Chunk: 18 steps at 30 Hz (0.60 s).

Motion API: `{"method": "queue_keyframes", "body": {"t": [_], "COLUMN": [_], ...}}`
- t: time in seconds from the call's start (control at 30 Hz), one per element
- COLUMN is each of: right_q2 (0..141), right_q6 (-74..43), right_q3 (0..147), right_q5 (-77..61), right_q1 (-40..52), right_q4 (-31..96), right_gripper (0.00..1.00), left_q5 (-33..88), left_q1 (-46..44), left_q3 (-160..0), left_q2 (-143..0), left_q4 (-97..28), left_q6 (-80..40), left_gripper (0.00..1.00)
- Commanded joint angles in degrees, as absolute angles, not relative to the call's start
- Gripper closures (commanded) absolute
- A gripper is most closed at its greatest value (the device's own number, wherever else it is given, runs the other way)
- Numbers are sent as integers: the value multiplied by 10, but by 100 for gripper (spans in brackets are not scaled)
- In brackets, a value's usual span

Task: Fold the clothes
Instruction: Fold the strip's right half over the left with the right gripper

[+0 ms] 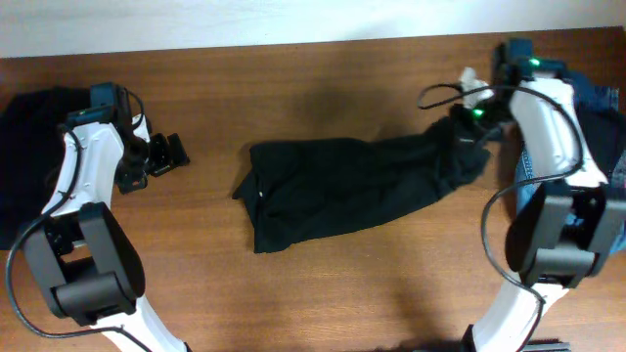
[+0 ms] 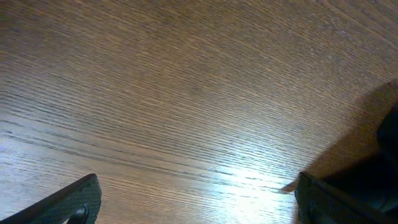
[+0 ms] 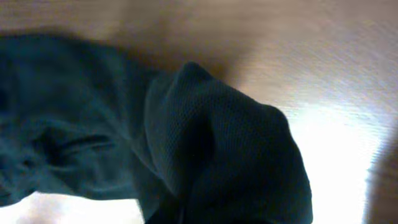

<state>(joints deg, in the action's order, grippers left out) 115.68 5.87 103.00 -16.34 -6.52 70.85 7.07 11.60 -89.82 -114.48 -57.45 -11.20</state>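
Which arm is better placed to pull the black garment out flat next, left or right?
Right. The right gripper is shut on the near end of the black garment; the left gripper hangs open over bare table, apart from it.

Overhead wide, wrists close over table [image 1: 323, 284]

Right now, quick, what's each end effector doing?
Left end effector: open, holding nothing, above the table.
Right end effector: closed on one end of the black garment.
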Motion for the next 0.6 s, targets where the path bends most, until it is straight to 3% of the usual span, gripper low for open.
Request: {"method": "queue_keyframes", "body": {"t": [0.0,0.57], "right_q2": [1155,1155], "right_q6": [30,-141], "right_q3": [1058,1061], "right_q5": [-169,-174], "right_q1": [-5,265], "right_q4": [712,618], "right_gripper": [96,96], "left_q5": [71,70], "left_q1": [121,121], "left_q3": [-910,-910], "left_q2": [-1127,-1127], "left_q4": [-575,-578], "left_q6": [-109,-109], "left_gripper": [1,1]}}
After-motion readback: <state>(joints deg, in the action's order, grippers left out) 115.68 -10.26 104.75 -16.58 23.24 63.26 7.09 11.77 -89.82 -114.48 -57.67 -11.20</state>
